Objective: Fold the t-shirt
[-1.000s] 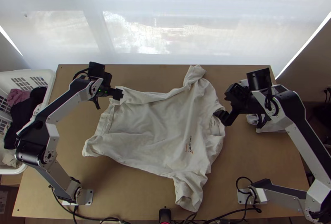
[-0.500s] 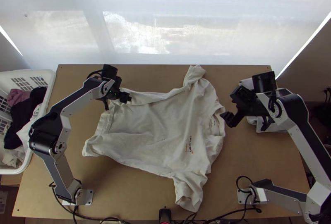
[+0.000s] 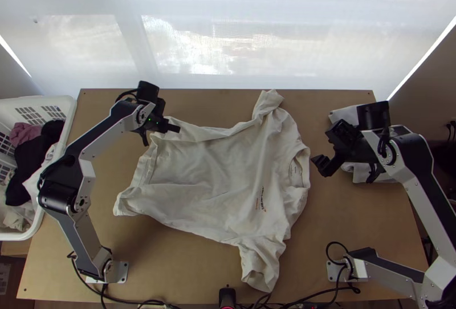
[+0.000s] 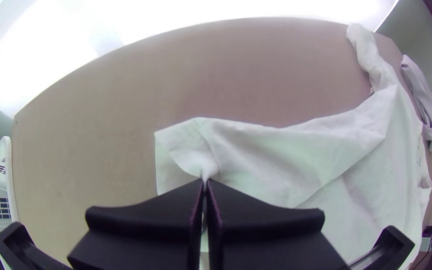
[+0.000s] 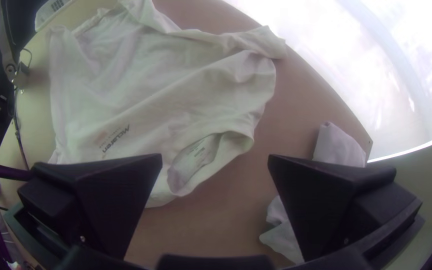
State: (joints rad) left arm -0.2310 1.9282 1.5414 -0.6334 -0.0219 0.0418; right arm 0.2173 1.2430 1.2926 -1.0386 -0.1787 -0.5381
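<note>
While t-shirt (image 3: pixel 219 172) lies spread, wrinkled, left gripper (image 3: pixel 176 129) pinches it; right gripper (image 3: pixel 319 166) gapes open.

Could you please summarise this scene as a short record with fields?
Garment: white t-shirt, spread with rumpled edges, not yet folded
Collar: toward the right arm
Left gripper: shut on the shirt's far hem corner
Right gripper: open, off the shirt, near the collar
Left side: white basket holding clothes
Far right: light bunched cloth
</note>
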